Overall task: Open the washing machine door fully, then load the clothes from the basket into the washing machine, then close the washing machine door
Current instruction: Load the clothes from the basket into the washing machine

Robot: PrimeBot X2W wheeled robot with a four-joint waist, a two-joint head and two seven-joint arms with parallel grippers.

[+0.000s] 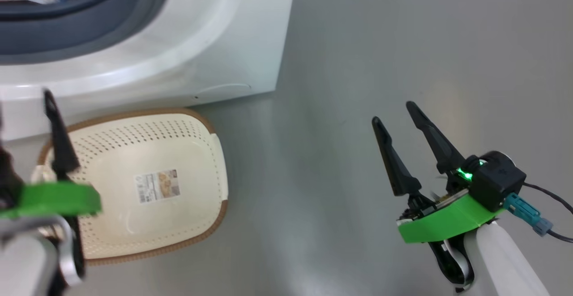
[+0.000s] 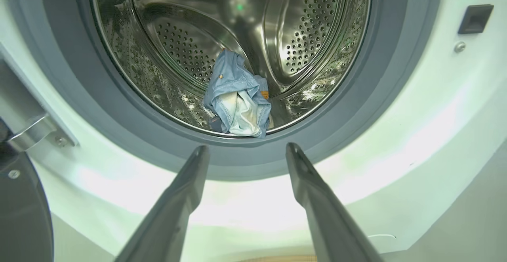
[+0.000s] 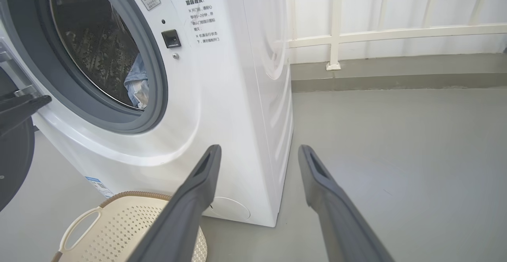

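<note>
1x washing machine [image 1: 215, 40], upper left of head view. The washing machine door [image 2: 20, 214] stands open, its dark rim at the left edge of both wrist views, with the metal hinge [image 2: 31, 131] just above it.

1x bundle of clothes [image 2: 237, 95]: light-blue fabric with a white piece folded in. It lies at the bottom front of the steel drum [image 2: 309, 28], just behind the grey seal [image 2: 396, 75], centre of left wrist view.

1x basket [image 1: 134, 113] on the floor [image 1: 358, 63], right against the washer's base, lower left of head view. 1x paper label [image 1: 157, 186] on its bottom.

2x grippers:
- left gripper [image 2: 246, 148]: fingers spread, nothing between them, pointing at the drum mouth. In head view one finger overlaps the basket's left rim.
- right gripper [image 1: 393, 112]: also spread, holding nothing. Lower right of head view, over bare floor, well apart from the basket.

Around: latch socket [image 2: 475, 18] right of the seal, blue energy sticker [image 3: 99, 186] low on the front, white railing [image 3: 336, 36] behind.
</note>
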